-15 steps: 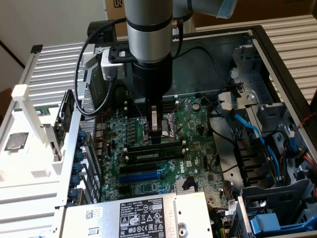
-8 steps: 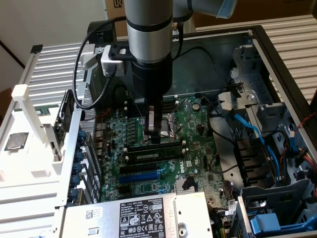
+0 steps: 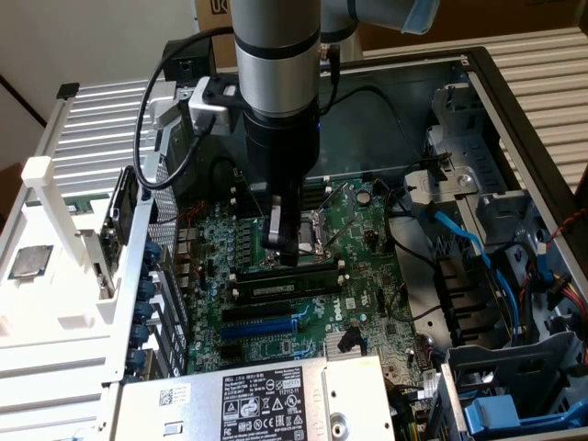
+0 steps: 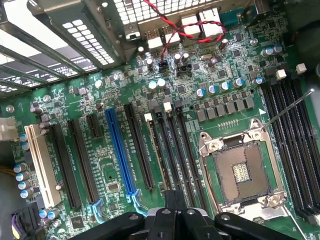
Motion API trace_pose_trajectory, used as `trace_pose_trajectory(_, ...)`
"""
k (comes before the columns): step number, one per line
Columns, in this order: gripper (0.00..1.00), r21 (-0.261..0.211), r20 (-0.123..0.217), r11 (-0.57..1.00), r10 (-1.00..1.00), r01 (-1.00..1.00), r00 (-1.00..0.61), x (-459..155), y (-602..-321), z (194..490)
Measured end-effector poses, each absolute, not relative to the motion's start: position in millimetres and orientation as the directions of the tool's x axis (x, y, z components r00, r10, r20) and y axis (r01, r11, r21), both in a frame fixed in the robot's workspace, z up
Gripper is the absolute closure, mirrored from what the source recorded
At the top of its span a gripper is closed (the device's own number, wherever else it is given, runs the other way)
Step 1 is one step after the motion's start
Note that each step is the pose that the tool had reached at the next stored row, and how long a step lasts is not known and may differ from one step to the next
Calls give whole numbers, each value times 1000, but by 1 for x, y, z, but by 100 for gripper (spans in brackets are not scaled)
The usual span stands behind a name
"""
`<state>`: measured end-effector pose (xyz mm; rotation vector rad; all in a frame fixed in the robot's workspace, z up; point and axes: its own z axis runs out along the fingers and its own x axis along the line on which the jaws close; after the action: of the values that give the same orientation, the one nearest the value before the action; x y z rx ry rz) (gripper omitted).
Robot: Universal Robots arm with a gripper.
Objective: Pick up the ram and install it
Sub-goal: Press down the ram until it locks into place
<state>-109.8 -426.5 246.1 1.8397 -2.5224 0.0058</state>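
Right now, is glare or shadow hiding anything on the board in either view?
Exterior view: the arm's shadow darkens the motherboard around the gripper, and the ram reads dim. Wrist view: daylight through the case grille blows out that corner, while the blue slot and CPU socket are evenly lit.

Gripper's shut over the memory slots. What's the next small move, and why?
Probably a short, straight press down. The shut gripper hangs with its tip right above the ram, which already lies along a slot beside the CPU socket. I cannot tell whether the tip touches the stick or whether the end clips have latched, so keep the move small.
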Motion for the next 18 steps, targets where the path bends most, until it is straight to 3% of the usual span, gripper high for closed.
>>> trace_pose_trajectory(18, 90, -5, 12, 495, -869, -869, -495, -110, -427, 246)
